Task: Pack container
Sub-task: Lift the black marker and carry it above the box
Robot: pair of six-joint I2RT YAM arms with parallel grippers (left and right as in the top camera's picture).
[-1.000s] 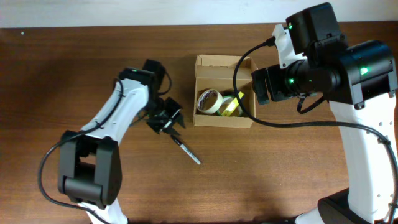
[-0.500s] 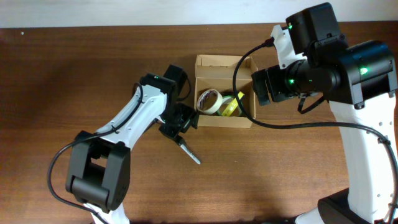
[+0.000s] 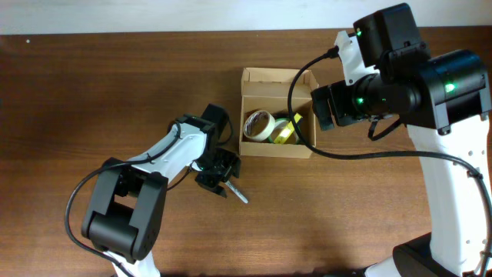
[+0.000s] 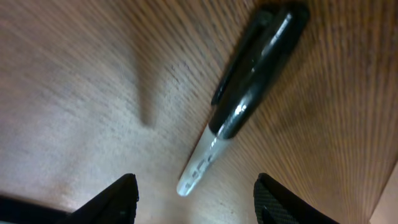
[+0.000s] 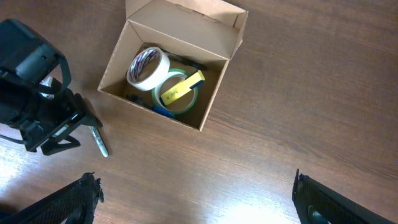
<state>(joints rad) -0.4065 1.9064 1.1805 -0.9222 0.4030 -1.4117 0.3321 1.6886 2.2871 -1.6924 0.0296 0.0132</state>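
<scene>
**Hovering over pen, both grippers empty**

Left gripper (image 3: 225, 178) sits low over the table (image 3: 92, 92), just off the front-left corner of the container (image 3: 277, 150). Jaws are apart, roughly mid-width, and clamp nothing. In the left wrist view the gripper (image 4: 196, 200) straddles the pen (image 4: 249, 93). The pen's pale end points into the gap, with one dark fingertip (image 4: 118, 198) on each side. There is bare wood between pen and pads, so no contact on either side. The pen lies flat on the table at a diagonal, black clipped end nearer the wrist camera. In the overhead view only its lower end (image 3: 238, 194) pokes out from under the gripper.

Right gripper (image 5: 199, 202) is held high above the table, on the box's right side in the overhead view. Jaws are spread fully wide, with nothing between them and nothing touched. Only the two fingertips (image 5: 74, 200) show, at the bottom edge of its wrist view.

The container stands upright near table centre, flap (image 3: 277, 77) folded open at the back. Inside are a white tape roll (image 3: 257, 125) and a green tape roll (image 3: 284, 132) side by side, touching. Something blue (image 5: 160, 111) lies under them; I can't tell what it is.
</scene>
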